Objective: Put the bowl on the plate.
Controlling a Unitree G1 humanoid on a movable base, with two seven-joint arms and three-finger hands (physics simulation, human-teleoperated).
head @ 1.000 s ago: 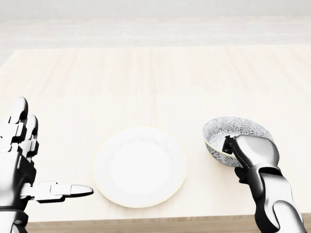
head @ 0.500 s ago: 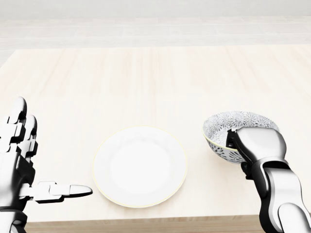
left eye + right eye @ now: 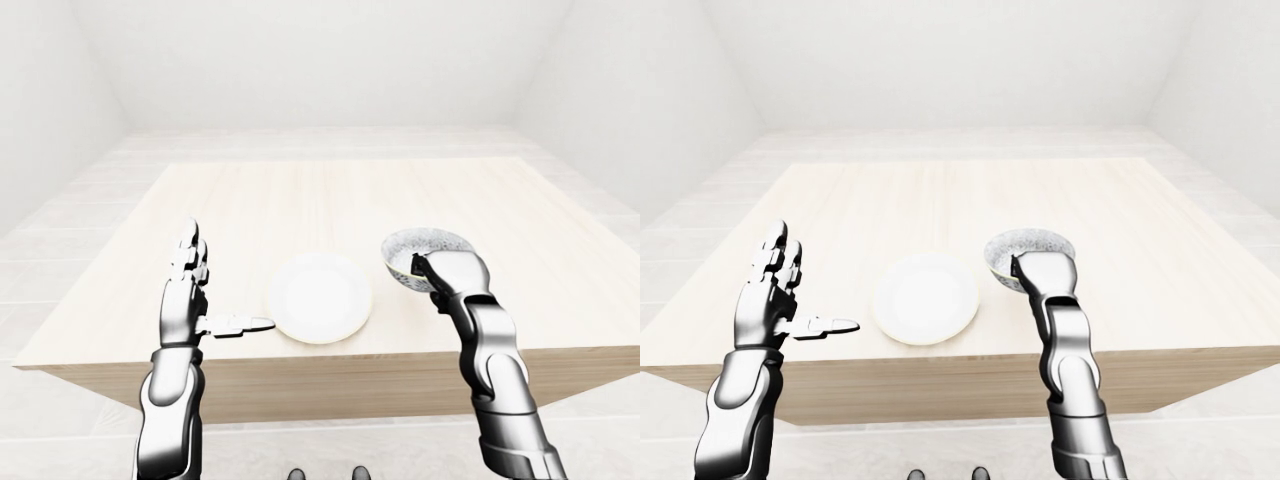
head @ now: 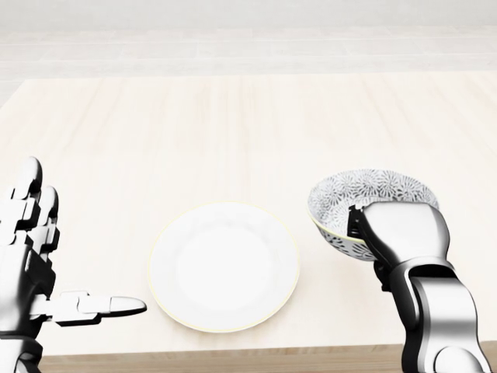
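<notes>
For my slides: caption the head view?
Right hand holds patterned bowl beside the empty plate; left hand open.

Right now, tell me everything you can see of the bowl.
The bowl is round and looks ceramic, white with a dense dark floral pattern inside and out and a thin pale rim. It looks empty and is tilted, its opening facing up and toward the top of the head view. The right hand grips its near rim, fingers closed over the wall. It sits just right of the plate, apart from it. Whether its base touches the table cannot be told.
</notes>
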